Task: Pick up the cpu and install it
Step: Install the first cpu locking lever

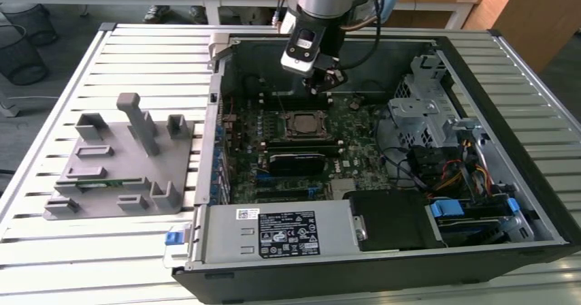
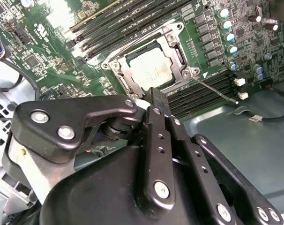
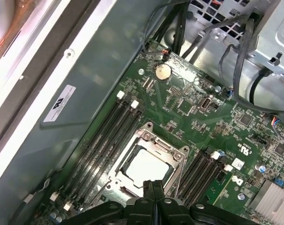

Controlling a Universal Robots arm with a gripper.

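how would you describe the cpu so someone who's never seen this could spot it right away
Look inside the open computer case at the green motherboard on its floor. Near the board's middle sits a square metal-framed socket, flanked by rows of long black memory slots. The cpu is the flat, pale silvery square lying inside that frame, just below the robot's hand.

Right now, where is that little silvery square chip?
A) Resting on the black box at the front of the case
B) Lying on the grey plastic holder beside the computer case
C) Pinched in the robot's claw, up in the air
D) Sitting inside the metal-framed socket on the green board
D. In both wrist views the cpu lies flat inside the socket on the motherboard, with the gripper just above it, its fingers together and holding nothing.
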